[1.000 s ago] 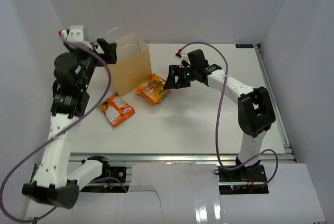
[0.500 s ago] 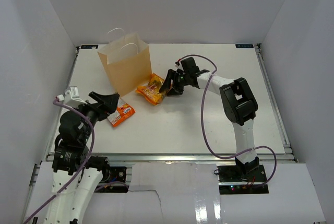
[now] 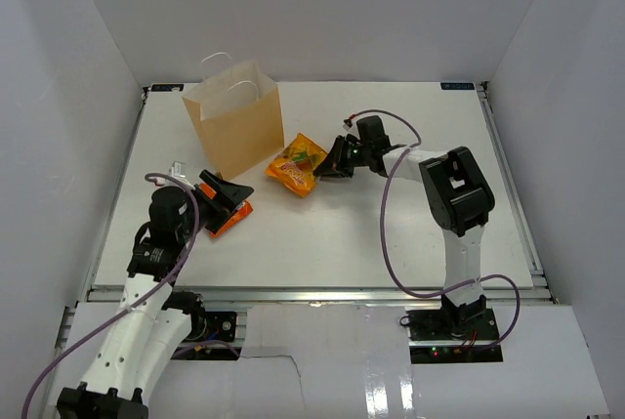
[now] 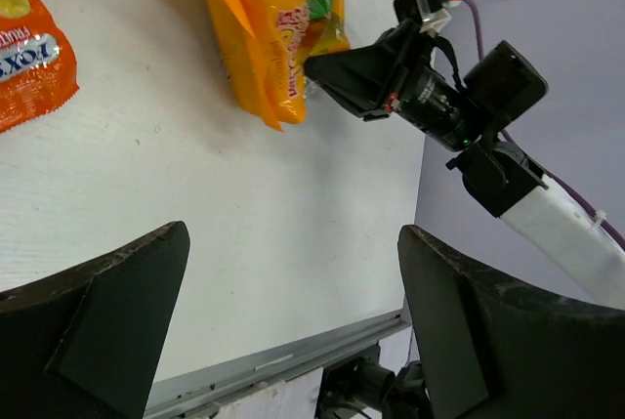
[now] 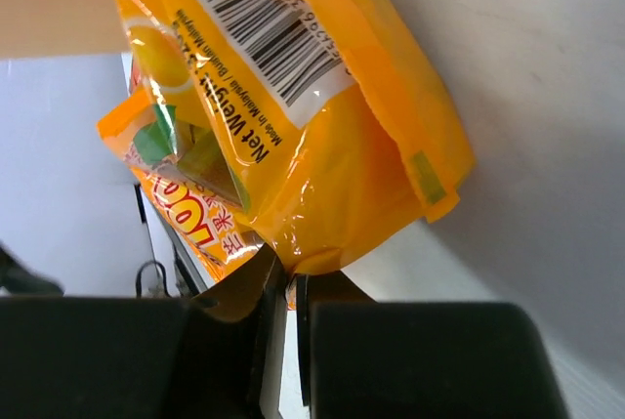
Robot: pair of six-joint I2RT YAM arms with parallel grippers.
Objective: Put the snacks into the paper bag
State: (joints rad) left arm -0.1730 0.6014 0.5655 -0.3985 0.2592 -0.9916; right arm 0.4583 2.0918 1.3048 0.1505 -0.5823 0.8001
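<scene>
Left gripper (image 3: 230, 196): jaws at widest, holding nothing, hovering well above the left-middle of the white table (image 3: 391, 233).

Orange packet (image 4: 27, 62): glossy crinkled foil, flat on the table under and beside the left gripper. White block lettering, cut off at the frame edge, not read with certainty.

Bag (image 3: 234, 131): tan kraft paper, boxy, upright, mouth open, at back left. Two thin white loop handles (image 3: 217, 58). Matte, no print seen.

Yellow packet (image 5: 322, 136): shiny yellow-orange foil, puffy with a crimped end seam, just right of the bag's base, not in it. White barcode label (image 5: 269, 33); text read "Net Weight" and "Made in Malaysia". More orange foil with a green leaf and red lettering showed under it; could not tell whether this was a second packet.

Right gripper (image 3: 334, 160): black fingers closed, pinching the yellow packet's right edge.
</scene>
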